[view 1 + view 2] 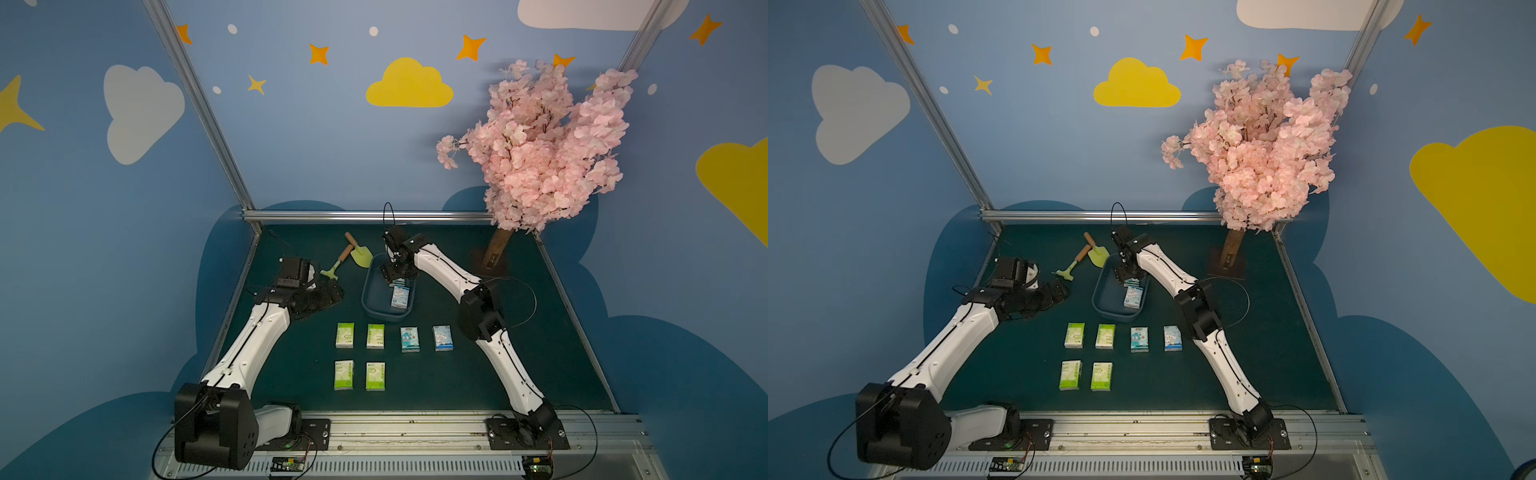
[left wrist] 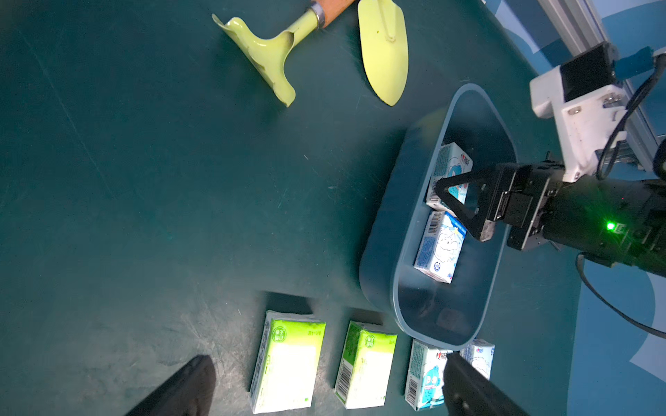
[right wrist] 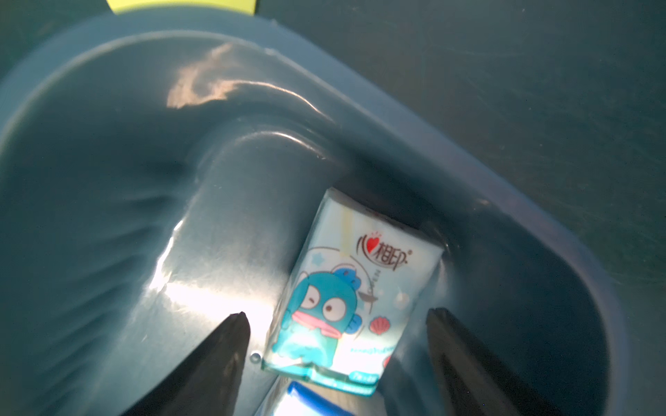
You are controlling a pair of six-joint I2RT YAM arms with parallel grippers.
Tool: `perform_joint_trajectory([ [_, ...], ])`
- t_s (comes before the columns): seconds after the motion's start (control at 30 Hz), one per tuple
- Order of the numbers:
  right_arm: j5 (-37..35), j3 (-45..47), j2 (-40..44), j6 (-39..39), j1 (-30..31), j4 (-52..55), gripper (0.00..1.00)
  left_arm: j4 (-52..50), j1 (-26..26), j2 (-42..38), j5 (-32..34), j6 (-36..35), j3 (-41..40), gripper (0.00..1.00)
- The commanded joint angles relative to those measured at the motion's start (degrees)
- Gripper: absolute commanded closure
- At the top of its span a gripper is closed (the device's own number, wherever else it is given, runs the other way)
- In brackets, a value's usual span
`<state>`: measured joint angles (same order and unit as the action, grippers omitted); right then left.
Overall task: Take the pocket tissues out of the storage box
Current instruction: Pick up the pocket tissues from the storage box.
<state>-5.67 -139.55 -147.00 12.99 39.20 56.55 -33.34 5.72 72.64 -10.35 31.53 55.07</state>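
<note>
Right wrist view, light blue cartoon-fish tissue packet point(image 3: 360, 281) in dull blue storage box point(image 3: 108, 144), right hand point(image 3: 337, 313) spread, empty.

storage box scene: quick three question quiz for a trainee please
1. True or false: all four green-and-white packets lie outside the storage box.
2. How many light blue packets are inside it?
3. The right gripper has its fingers: A shut on a packet, B open either side of a packet, C out of view.
Key: 1 true; 2 two; 3 B.
</note>
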Motion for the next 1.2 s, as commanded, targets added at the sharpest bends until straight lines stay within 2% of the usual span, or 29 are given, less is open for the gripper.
perform_joint_trajectory([
  [0.0, 1.39, -0.97, -2.00, 0.41, -0.70, 0.56, 0.17, 0.09, -0.26, 0.70, -0.02, 0.10, 1.88, 0.00],
  [0.33, 5.78, -4.54, -4.36, 1.06, -1.23, 0.18, 0.23, -0.41, -0.27, 3.11, -0.27, 0.24, 4.00, 0.00],
  [0.67, 6.42, -4.71, -2.93, 1.48, -1.33, -0.90, 0.46, -0.45, -0.25, 4.09, -0.59, 0.36, 4.54, 0.00],
  [1.17, 5.79, -1.15, 6.23, 5.80, 0.18, -3.18, 0.49, -2.25, -0.68, -0.42, 0.07, -1.12, 2.70, 0.00],
])
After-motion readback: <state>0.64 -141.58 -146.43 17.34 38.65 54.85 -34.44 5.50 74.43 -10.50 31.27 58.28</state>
